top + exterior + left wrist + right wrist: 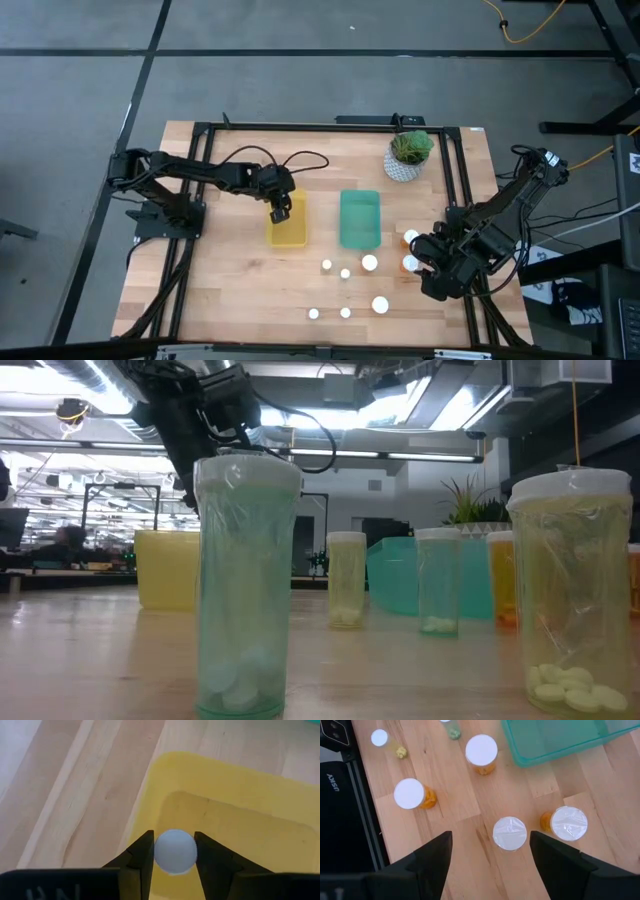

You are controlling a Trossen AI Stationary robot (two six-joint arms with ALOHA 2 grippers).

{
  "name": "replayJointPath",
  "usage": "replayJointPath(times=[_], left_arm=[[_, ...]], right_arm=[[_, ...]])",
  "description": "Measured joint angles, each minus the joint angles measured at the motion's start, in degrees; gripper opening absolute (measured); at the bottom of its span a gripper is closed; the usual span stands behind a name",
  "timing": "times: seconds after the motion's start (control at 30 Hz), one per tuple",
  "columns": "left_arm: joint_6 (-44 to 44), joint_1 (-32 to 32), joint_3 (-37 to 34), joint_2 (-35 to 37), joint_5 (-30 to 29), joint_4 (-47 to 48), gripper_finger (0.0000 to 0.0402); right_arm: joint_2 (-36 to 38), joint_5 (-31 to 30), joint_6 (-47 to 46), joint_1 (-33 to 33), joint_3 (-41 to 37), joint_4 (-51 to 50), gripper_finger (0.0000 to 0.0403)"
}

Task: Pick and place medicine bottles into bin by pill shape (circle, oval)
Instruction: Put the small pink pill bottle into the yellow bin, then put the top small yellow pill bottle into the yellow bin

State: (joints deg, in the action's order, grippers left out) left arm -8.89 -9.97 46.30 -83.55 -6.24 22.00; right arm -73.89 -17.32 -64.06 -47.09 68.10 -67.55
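- Left gripper (pixel 173 857): pinching a white-capped bottle (pixel 174 851) between its fingers, cap facing the wrist camera, long axis upright.
- Directly beneath that load: the yellow bin (pixel 235 780), floor bare as far as visible; drop path straight down, nothing in between.
- Right gripper (pixel 491 851): fingers spread wide, holding nothing, hovering above the loose bottles.
- Just ahead of its fingertips: a white-capped bottle (pixel 509 833), upright, nearly centred in the gap; likely next target, long descent needed.
- Beside that: an orange bottle (pixel 565 823); farther on, two more orange ones, then the green bin (pixel 555 737).
- Remaining bottles (pixel 369 263) in the high view: nearer the right arm.
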Motion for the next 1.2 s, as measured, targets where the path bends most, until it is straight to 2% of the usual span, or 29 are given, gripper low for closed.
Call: replayJointPath(times=[0.37, 0.53, 0.83, 1.07, 1.2], left_arm=[[0.0, 1.8, 0.0, 0.0, -1.9, 0.0, 0.017], [0.3, 1.9, 0.6, 0.0, -2.3, 0.0, 0.0175], [0.4, 2.5, 6.2, 0.0, -1.9, 2.6, 0.0175], [-1.6, 10.5, 11.4, 0.0, 2.5, -0.1, 0.0176], [-2.7, 17.9, 12.7, -0.4, 0.2, -3.4, 0.0174]], right_arm=[[0.0, 0.0, 0.0, 0.0, 0.0, 0.0, 0.0269], [0.0, 0.0, 0.0, 0.0, 0.0, 0.0, 0.0269], [0.0, 0.0, 0.0, 0.0, 0.0, 0.0, 0.0269], [0.0, 0.0, 0.0, 0.0, 0.0, 0.0, 0.0269], [0.0, 0.0, 0.0, 0.0, 0.0, 0.0, 0.0269]])
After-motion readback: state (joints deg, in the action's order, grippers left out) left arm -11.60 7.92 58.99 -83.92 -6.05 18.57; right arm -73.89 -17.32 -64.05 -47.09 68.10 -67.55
